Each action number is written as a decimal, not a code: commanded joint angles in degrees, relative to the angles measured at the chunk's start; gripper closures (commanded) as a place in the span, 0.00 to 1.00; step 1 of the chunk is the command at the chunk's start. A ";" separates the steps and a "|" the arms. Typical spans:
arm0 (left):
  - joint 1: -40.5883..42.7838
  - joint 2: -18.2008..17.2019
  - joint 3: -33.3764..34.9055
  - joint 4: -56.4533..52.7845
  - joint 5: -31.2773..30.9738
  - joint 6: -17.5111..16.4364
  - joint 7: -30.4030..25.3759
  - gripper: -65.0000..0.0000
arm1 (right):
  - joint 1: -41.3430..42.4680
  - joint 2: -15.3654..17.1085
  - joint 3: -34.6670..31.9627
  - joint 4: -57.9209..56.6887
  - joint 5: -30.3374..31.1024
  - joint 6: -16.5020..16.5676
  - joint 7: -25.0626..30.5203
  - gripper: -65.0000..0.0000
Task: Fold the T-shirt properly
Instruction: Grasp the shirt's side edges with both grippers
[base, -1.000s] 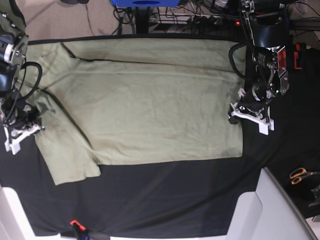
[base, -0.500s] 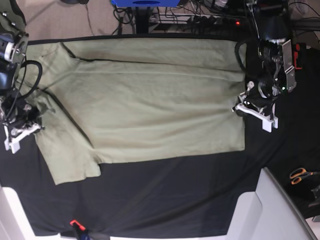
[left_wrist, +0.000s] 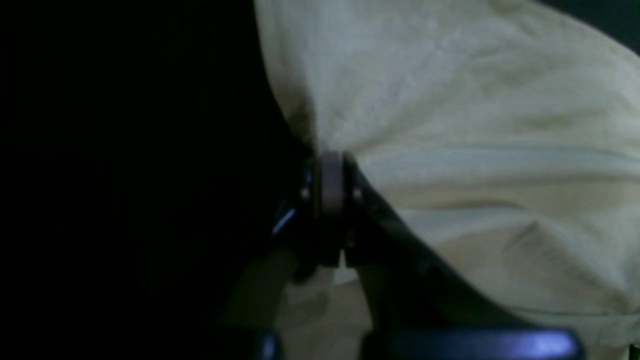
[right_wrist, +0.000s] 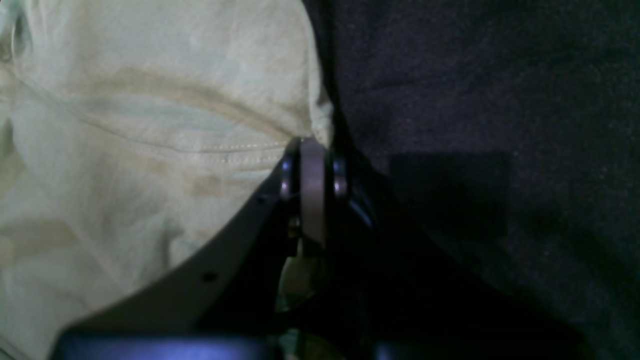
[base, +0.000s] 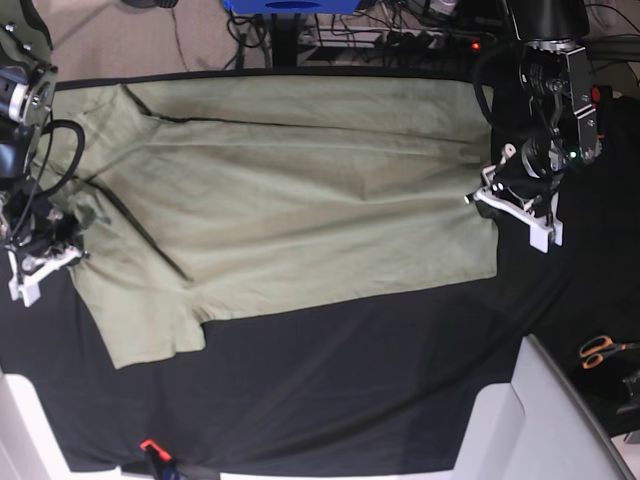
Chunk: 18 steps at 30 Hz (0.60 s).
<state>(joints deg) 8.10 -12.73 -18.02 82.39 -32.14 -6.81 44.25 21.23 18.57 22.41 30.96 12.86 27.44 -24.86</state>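
**Both grippers pinch opposite edges of the spread T-shirt**

The T-shirt (base: 300, 190) lies opened out on the black cloth surface (base: 330, 400), its length running between the two arms. It is plain pale green, and no label, print or lettering can be read on it in any view; the wrist views are dim and show only cloth, seams and creases.

The left gripper (base: 485, 195) sits at the hem end of the shirt, its jaws pressed together on the edge of the fabric. In its wrist view, the left gripper (left_wrist: 330, 165) has the cloth bunched right at its tips and fanning away from them up and to one side, with the dark surface on the other side. A stitched hem line runs just beyond the tips.

The right gripper (base: 60, 250) is at the sleeve end, also clamped tight on the shirt. From its own camera, the right gripper (right_wrist: 312, 150) grips a fold of the T-shirt (right_wrist: 150, 125) at a stitched seam, cloth spreading to one side of the fingers and bare black cloth on the other.

Well away from the right gripper, orange-handled scissors (base: 600, 350) lie near the surface's edge. No writing is legible on the arms or the clutter behind them.
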 joint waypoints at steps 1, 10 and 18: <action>-0.49 -0.85 -0.66 1.52 -0.52 0.08 -0.43 1.00 | 0.61 0.55 0.05 0.29 -0.95 -0.06 -1.64 1.00; 0.30 -0.85 -9.28 5.83 -0.52 0.08 -0.43 0.29 | 0.44 0.55 0.05 0.29 -0.95 -0.06 -1.64 1.00; -11.57 -2.35 -9.80 -11.31 -0.43 0.08 -0.86 0.26 | 0.44 0.55 0.05 0.29 -0.95 -0.06 -1.73 1.00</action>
<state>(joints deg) -2.92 -14.22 -27.77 69.95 -31.94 -6.39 43.94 21.17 18.57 22.39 31.03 13.02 27.46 -25.02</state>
